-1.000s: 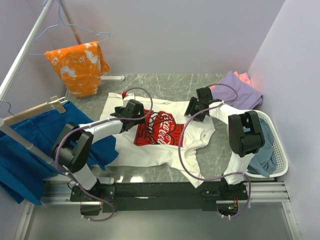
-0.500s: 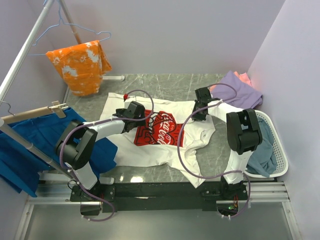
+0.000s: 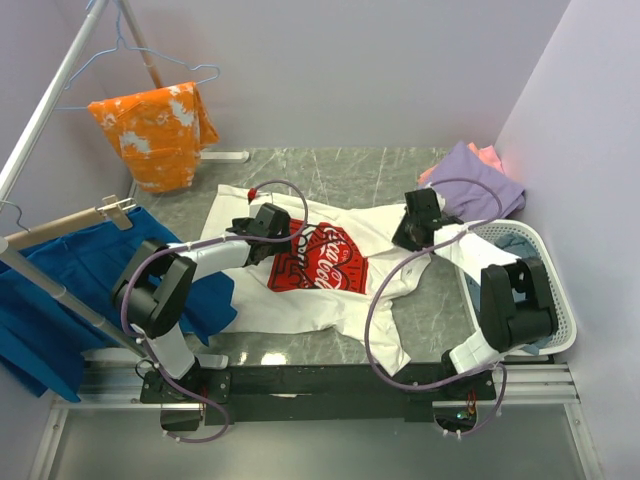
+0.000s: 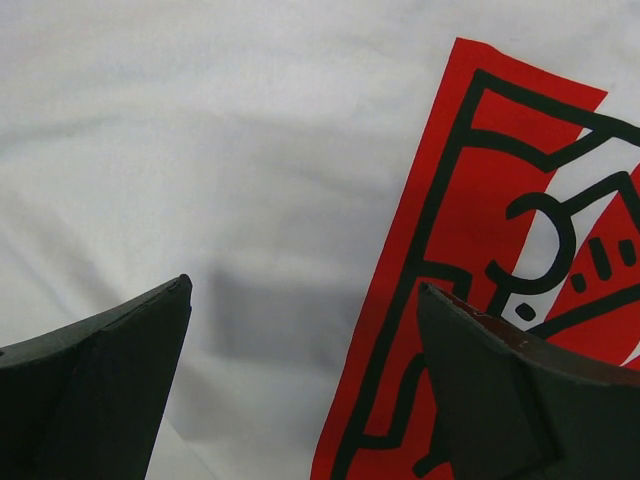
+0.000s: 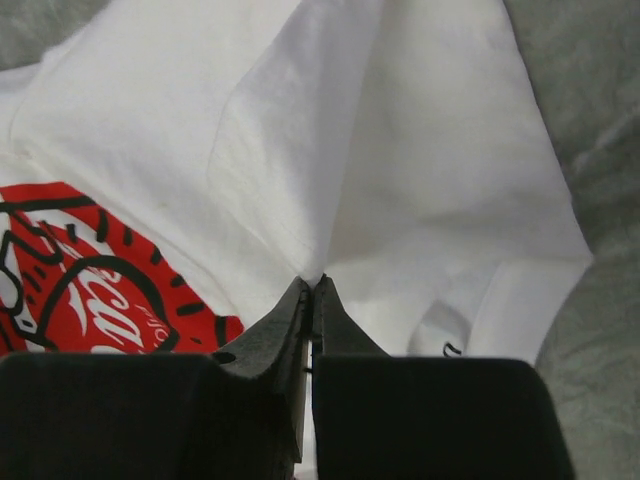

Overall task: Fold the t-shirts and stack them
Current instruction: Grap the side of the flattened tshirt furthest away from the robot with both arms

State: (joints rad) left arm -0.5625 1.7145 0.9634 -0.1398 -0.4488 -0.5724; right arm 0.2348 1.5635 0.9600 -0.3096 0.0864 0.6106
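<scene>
left end effector [image 4: 303, 290] spread wide, low over white t-shirt [image 3: 300, 300] print. right end effector [image 5: 312, 287] pinched on a shirt fold, arm reaching forward-left.

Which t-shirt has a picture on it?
The white t-shirt spread out in the middle: it alone carries a red print. The purple t-shirt and pink t-shirt at the far right are plain.

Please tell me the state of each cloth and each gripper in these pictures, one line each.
white t-shirt: spread on the table, unfolded, print up.
left gripper: open, over the print's edge.
right gripper: shut on a fold of the white t-shirt.
purple t-shirt: lying at the far right corner.
salmon-pink t-shirt: mostly under the purple one.
orange garment: hanging.
blue cloth: hanging.
</scene>
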